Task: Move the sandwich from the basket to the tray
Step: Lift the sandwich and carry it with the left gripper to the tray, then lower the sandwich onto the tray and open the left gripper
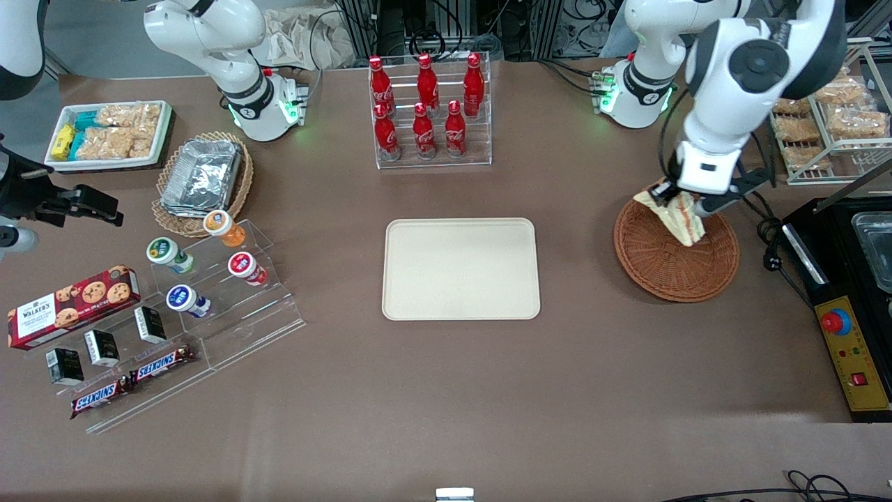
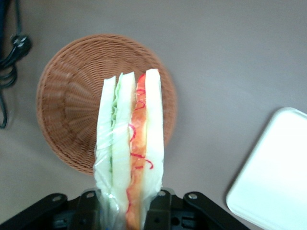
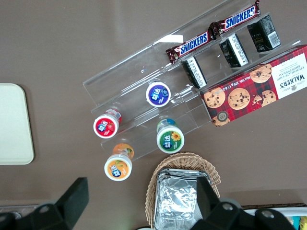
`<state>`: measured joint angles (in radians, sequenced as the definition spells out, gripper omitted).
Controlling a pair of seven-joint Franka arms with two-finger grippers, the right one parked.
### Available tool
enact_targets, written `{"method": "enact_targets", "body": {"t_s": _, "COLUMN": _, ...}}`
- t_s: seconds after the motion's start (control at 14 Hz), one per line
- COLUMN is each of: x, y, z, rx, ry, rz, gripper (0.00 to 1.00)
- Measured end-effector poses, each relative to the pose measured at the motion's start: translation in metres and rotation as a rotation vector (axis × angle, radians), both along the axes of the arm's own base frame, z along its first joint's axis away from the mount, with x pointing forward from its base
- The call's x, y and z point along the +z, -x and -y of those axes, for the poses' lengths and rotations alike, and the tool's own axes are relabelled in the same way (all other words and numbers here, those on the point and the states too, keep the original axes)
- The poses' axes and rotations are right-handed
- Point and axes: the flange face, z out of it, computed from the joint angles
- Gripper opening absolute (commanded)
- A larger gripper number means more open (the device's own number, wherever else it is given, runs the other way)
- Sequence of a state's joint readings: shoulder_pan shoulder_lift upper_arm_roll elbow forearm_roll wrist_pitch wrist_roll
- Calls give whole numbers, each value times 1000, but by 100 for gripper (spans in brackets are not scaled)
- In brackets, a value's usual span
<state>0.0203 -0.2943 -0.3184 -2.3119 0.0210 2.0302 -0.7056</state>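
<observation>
Hand (image 2: 125,211) fingertips cut off; tray (image 2: 273,187) partly out of frame.

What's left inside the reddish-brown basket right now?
Nothing visible: the basket shows only bare weave. The gripper holds the sandwich lifted above it, and the sandwich covers part of the basket's floor.

gripper (image 1: 686,206) clamped on sandwich (image 1: 681,215) sits above basket (image 1: 676,254), clear of its weave; open bare table between it and tray (image 1: 460,268); tray surface bare; bottle rack (image 1: 431,111) stands well off that lane, farther from front camera.
</observation>
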Motion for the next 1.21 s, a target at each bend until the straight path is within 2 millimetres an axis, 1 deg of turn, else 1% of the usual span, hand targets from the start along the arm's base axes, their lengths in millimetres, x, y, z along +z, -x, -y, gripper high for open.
{"method": "enact_targets", "body": {"t_s": 0.21, "x": 35, "y": -10, "z": 54, "rx": -132, "ry": 32, "rz": -30, "gripper": 0}}
{"method": "enact_targets", "body": {"t_s": 0.29, "x": 41, "y": -17, "z": 72, "rx": -166, "ry": 47, "rz": -37, "gripper": 0}}
{"method": "enact_targets", "body": {"t_s": 0.36, "x": 39, "y": -23, "z": 90, "rx": -198, "ry": 61, "rz": -47, "gripper": 0}}
{"method": "enact_targets", "body": {"t_s": 0.43, "x": 32, "y": -28, "z": 108, "rx": -229, "ry": 72, "rz": -62, "gripper": 0}}
{"method": "enact_targets", "body": {"t_s": 0.57, "x": 8, "y": -34, "z": 141, "rx": -287, "ry": 95, "rz": -80, "gripper": 0}}
{"method": "enact_targets", "body": {"t_s": 0.64, "x": -7, "y": -34, "z": 157, "rx": -319, "ry": 106, "rz": -84, "gripper": 0}}
{"method": "enact_targets", "body": {"t_s": 0.86, "x": -55, "y": -24, "z": 203, "rx": -411, "ry": 119, "rz": -112, "gripper": 0}}
{"method": "enact_targets", "body": {"t_s": 1.0, "x": -93, "y": -16, "z": 222, "rx": -467, "ry": 102, "rz": -125, "gripper": 0}}
{"method": "enact_targets", "body": {"t_s": 1.14, "x": -130, "y": -12, "z": 230, "rx": -499, "ry": 100, "rz": -133, "gripper": 0}}
{"method": "enact_targets", "body": {"t_s": 1.21, "x": -144, "y": -10, "z": 233, "rx": -509, "ry": 103, "rz": -139, "gripper": 0}}
